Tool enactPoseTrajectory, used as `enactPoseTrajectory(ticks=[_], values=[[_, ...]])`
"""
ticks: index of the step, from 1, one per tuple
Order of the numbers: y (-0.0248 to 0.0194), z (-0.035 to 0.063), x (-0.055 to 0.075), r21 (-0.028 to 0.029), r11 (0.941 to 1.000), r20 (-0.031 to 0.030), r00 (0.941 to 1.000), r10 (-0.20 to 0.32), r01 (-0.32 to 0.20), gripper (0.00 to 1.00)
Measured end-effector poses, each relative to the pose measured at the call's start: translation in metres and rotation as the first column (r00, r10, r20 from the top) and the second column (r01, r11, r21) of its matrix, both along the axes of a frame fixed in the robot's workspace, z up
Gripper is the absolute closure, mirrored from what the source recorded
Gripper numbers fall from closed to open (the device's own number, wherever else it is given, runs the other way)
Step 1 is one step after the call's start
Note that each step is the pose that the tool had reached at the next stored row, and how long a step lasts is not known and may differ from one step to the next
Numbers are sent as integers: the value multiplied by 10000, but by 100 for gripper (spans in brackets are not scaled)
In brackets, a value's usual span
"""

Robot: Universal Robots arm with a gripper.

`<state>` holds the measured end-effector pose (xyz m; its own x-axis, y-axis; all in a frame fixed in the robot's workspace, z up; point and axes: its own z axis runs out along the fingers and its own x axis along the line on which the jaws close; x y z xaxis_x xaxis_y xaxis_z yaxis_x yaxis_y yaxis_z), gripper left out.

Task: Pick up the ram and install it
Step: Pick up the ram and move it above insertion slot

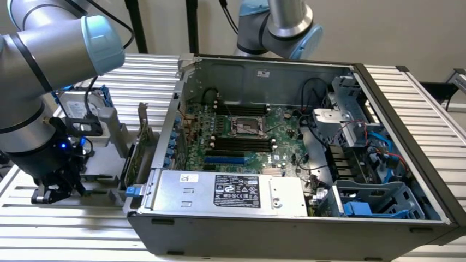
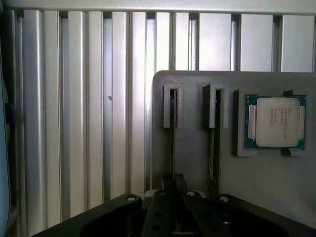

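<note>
**Wrist view: the claw is closed on the ram in its holder slot**

Wrist view shows a grey holder lying on the ribbed metal tabletop. The holder has two narrow slots side by side. The ram stands on its edge in the slot nearer to the holder's edge, so it shows as a thin dark line. The claw is at one end of this line. Its two black fingers are drawn close together, one on each side of the stick, and they grip its thin edge. The ram sits in its slot and is not lifted.

The second slot shows a wider dark strip, and I cannot tell what is inside. Just beside that slot, a square silver processor lies flat in its own recess of the holder.

In the exterior view the arm reaches down at the exterior view's left, and the claw is low over the holder. This is near the tabletop's edge on that side. The open computer case stands just beside the holder, toward the exterior view's right. Inside the case lies the green motherboard, and its long black slots have no stick in them.
</note>
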<state>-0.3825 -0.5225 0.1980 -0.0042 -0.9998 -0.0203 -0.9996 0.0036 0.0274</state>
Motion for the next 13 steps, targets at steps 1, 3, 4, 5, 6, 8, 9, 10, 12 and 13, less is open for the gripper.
enactPoseTrajectory(ticks=[1,3,4,5,6,8,9,10,12,13], values=[[0,3,0,1,10000,1,10000,0,0,87],[0,23,0,0,10000,-2,10000,0,0,87],[0,45,0,0,10000,-2,10000,0,0,87],[0,76,0,-1,10000,-3,10000,-1,1,87],[0,112,1,-1,10000,-4,10000,0,0,87],[0,204,6,0,10000,-6,10000,-1,1,87],[0,249,9,-2,10000,-7,10000,0,0,87],[0,294,14,-1,10000,-8,10000,1,-1,87],[0,383,25,-1,10000,-10,10000,1,-1,87],[0,431,32,-1,10000,-11,10000,1,-1,87]])
